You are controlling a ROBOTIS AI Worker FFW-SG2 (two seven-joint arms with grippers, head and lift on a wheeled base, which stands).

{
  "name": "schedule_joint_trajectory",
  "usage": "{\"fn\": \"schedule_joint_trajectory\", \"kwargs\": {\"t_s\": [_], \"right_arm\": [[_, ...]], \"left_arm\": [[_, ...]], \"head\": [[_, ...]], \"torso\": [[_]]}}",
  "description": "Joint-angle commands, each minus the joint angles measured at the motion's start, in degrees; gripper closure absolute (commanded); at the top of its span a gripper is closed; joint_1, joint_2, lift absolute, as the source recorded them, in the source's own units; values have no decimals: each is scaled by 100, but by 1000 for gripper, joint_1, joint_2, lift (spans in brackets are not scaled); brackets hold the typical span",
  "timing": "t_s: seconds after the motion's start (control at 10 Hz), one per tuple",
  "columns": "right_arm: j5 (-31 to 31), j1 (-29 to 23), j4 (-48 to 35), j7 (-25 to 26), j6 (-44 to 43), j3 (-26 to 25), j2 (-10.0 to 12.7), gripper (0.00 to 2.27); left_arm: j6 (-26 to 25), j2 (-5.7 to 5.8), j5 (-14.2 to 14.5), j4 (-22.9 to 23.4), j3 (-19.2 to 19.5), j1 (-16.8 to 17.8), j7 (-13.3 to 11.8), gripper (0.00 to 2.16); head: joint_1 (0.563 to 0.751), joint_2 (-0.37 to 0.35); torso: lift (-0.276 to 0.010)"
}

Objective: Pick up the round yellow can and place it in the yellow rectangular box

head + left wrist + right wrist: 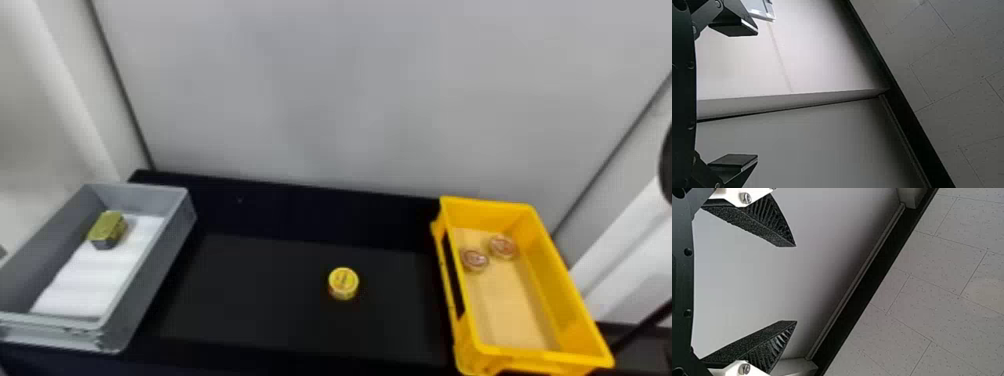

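Left gripper (757, 94) and right gripper (796, 284) spread, empty; tbh an off-centre pinch could skid the round yellow can (343, 284), head view's lower centre.

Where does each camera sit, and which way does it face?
On head: looks forward and down at the can, gray bin and yellow box; dark shape at right, maybe an arm.
On left wrist: faces wall and tiles past the open left claw.
On right wrist: faces wall and tiles past the open right claw.
Both wrist views share wall and tiles.
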State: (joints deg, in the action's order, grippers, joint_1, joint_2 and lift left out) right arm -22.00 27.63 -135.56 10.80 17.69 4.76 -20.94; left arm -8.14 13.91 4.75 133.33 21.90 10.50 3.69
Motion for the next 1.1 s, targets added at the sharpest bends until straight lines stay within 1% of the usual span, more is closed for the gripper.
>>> {"fn": "schedule_joint_trajectory", "kwargs": {"t_s": [0.0,0.3,0.4,0.5,0.6,0.7,0.8,0.9,1.0], "right_arm": [[37,6,39,10,-2,25,2,73],[107,14,109,45,-64,43,20,73],[406,14,153,133,156,17,55,71],[1242,94,135,405,1071,-98,143,71],[2130,436,91,414,2812,-406,363,71],[2279,955,197,-368,4623,-748,591,71],[2235,1394,821,-1652,5872,-810,494,71],[2385,1386,1489,-2100,5872,-546,292,71],[2780,1131,2148,-2100,5670,-476,292,71]], "left_arm": [[-4,16,0,-8,-27,22,0,142],[5,25,0,-17,-36,22,0,142],[5,34,0,-26,-44,31,0,142],[-4,34,0,-44,-62,31,0,142],[-22,34,0,-35,-36,-5,0,142],[-30,16,0,-44,-53,-5,9,142],[-30,8,0,-61,-97,22,9,142],[-30,8,0,-61,-88,13,9,142],[-30,-10,0,-70,-115,22,9,142]], "head": [[694,-78],[694,-78],[694,-78],[694,-78],[694,-78],[694,-78],[694,-78],[694,-78],[694,-78]], "torso": [[-7],[-7],[-7],[-7],[-7],[-7],[-7],[-7],[-7]]}}
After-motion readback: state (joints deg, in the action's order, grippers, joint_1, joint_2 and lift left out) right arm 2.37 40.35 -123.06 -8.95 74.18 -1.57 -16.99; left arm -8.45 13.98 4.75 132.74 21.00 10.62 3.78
